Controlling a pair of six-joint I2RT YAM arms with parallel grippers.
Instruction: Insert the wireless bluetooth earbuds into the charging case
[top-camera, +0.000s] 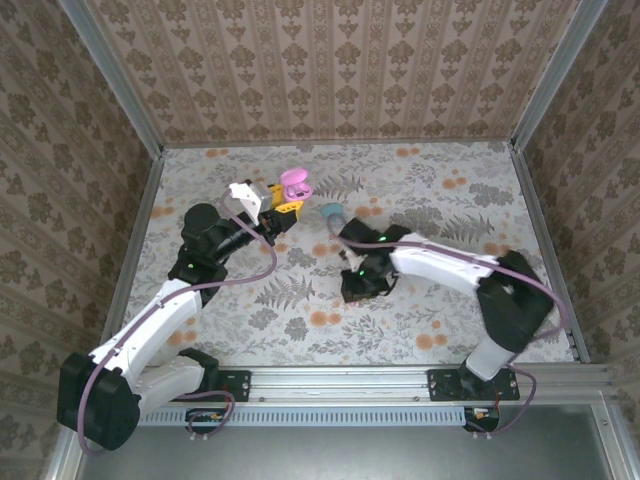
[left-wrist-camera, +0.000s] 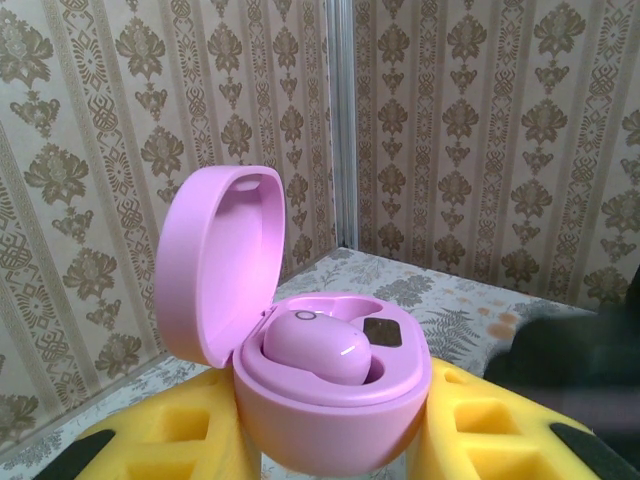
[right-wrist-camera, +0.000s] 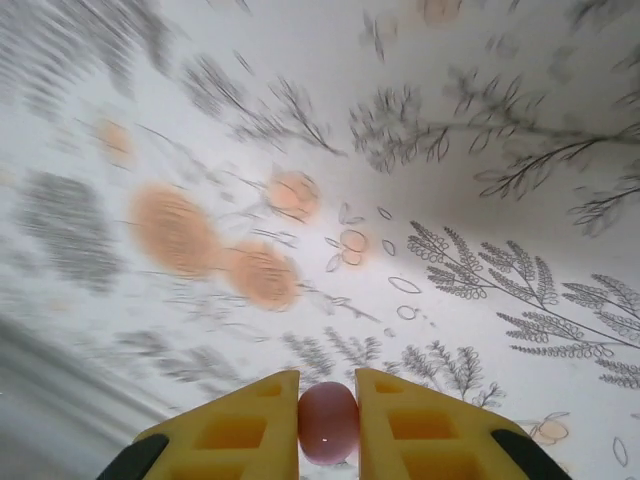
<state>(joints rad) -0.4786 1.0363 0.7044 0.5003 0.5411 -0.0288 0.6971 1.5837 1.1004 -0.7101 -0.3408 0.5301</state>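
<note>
The left gripper (top-camera: 282, 207) is clamping a pink charging case (left-wrist-camera: 330, 420) whose lid is standing open; one pink earbud (left-wrist-camera: 318, 350) is sitting in a well inside. The right gripper (right-wrist-camera: 328, 385) is pinching a second pink earbud (right-wrist-camera: 328, 428) between its yellow fingers (right-wrist-camera: 240, 425), above the floral-printed surface (right-wrist-camera: 480, 150).

- Pink charging case (left-wrist-camera: 345, 415) glowing between the left gripper's (left-wrist-camera: 335, 445) yellow fingers (left-wrist-camera: 485, 420), a pink earbud (left-wrist-camera: 318, 350) in it
- Pinkish second earbud (right-wrist-camera: 328, 420) between the right gripper's (right-wrist-camera: 328, 400) yellow fingers (right-wrist-camera: 240, 425)
- Beyond that gripper, white table cover (right-wrist-camera: 300, 80) with grey ferns, orange blotches
- Beige damask walls (left-wrist-camera: 480, 130) past the left gripper
</note>
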